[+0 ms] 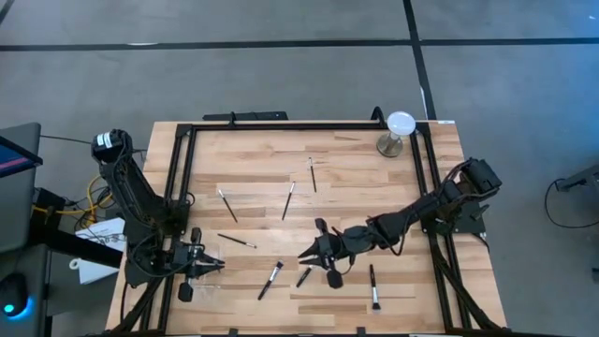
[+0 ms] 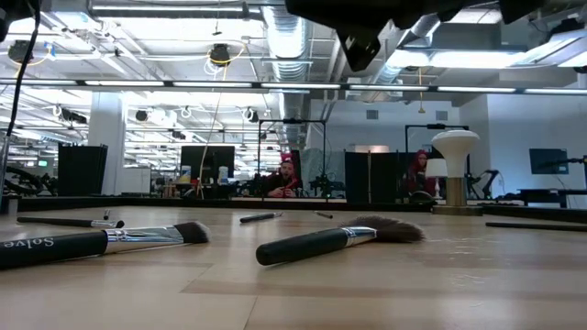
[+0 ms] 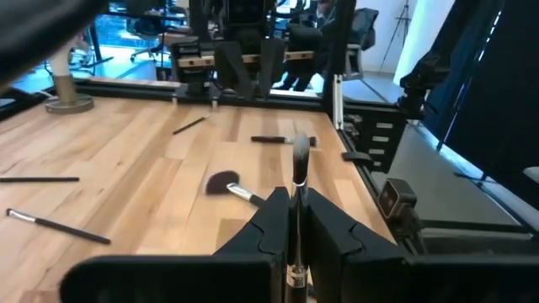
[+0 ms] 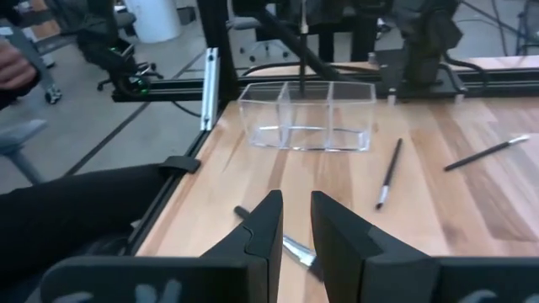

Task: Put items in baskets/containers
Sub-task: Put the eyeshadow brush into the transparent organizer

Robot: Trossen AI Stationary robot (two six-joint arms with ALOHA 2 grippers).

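Observation:
Several slim dark-handled brushes lie flat on the wooden table, among them brush (image 1: 289, 199), brush (image 1: 237, 241) and brush (image 1: 270, 279). My left gripper (image 1: 213, 267) stands at the near left, shut on one brush (image 3: 301, 156). The clear plastic tray (image 4: 307, 118) stands on the table just in front of it. My right gripper (image 1: 307, 251) hovers near the table's middle, its fingers a little apart with nothing between them (image 4: 296, 206). A brush (image 4: 290, 246) lies on the wood below it. My left gripper pinches the brush between its two fingers, which lie along the brush. The handle (image 3: 294, 252) runs back between them and the bristle head (image 3: 301, 160) sticks out past the fingertips. The fingers come nearly level from the table's left. The brush is clear of the table.
A round white disc on a metal stand (image 1: 400, 126) stands at the far right corner. A black frame rail (image 1: 299, 125) runs around the table. More brushes lie at the near right (image 1: 374, 286) and toward the far side (image 1: 313, 174).

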